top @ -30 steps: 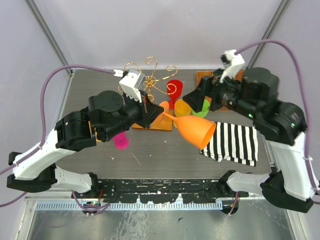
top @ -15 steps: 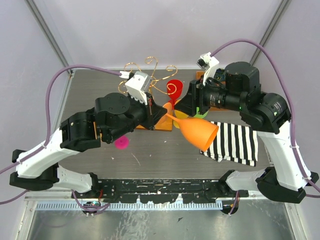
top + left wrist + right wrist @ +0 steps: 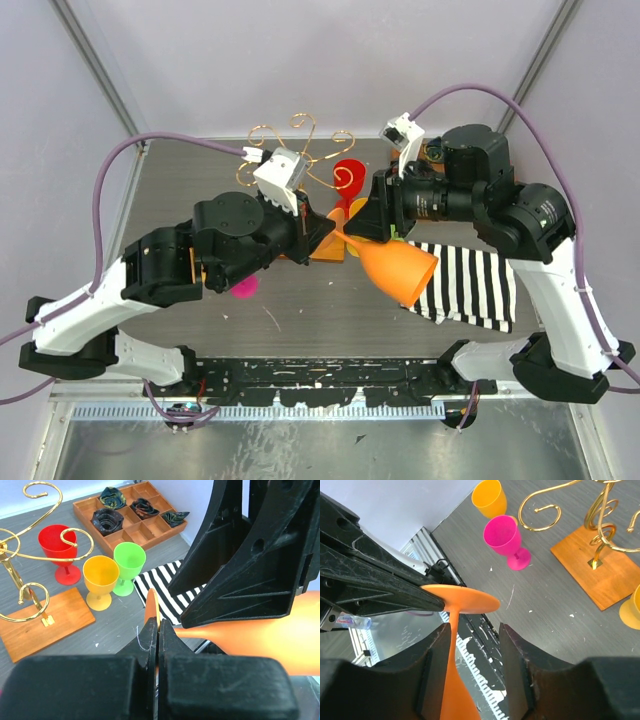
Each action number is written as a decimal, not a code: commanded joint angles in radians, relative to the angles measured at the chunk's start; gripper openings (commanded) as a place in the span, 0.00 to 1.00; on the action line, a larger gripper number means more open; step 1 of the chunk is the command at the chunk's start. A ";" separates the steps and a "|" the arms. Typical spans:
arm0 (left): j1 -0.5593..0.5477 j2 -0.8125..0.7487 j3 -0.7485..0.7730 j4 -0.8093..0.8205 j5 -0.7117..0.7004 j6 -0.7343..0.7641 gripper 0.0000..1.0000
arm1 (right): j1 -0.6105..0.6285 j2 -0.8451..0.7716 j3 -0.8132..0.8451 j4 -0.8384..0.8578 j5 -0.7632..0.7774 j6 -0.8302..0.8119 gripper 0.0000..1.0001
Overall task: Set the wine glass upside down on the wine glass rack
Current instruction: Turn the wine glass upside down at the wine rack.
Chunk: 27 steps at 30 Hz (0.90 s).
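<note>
Standing at the desk [image 3: 300, 305], I note that both arms meet over its middle, with the orange wine glass [image 3: 397, 265] carried between them, clear of the surface. The glass lies tilted on its side, its foot toward the left arm and its bowl pointing toward the near right, above the edge of a black-and-white striped cloth [image 3: 475, 285]. The left pincer [image 3: 157, 630] is pressed together on the rim of the foot, pinching the thin orange disc between its tips. The right pincer [image 3: 474, 629] straddles the stem just below the foot. Its fingers [image 3: 512, 655] stand spread, the stem lying against one of them with a plain gap to the other, so no grip by this pincer is seen. The wine glass rack [image 3: 47, 625] stands upright on the desk beyond the left pincer, gold scroll arms on a slim post above a flat wooden base. The orange glass is near it but apart from it and is not yet hung. A red glass [image 3: 59, 542], a yellow glass [image 3: 100, 575] and a green glass [image 3: 129, 560] stand upright just beside the rack's base, toward the right arm. A pink glass [image 3: 502, 535] stands upright on the desk under the left arm. A compartmented wooden tray [image 3: 135, 530] sits at the far right, with dark folded items in some of its cells.
</note>
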 commanded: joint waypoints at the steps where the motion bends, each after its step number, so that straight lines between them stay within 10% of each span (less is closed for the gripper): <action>1: -0.008 0.002 0.029 0.019 -0.036 0.020 0.00 | 0.003 -0.013 -0.022 0.033 -0.085 -0.016 0.47; 11: -0.008 -0.006 -0.060 0.057 -0.075 0.056 0.00 | 0.003 -0.023 -0.115 0.055 -0.153 -0.032 0.31; 27: -0.008 0.013 -0.060 0.021 -0.106 0.072 0.00 | 0.002 -0.051 -0.157 0.050 -0.185 -0.057 0.33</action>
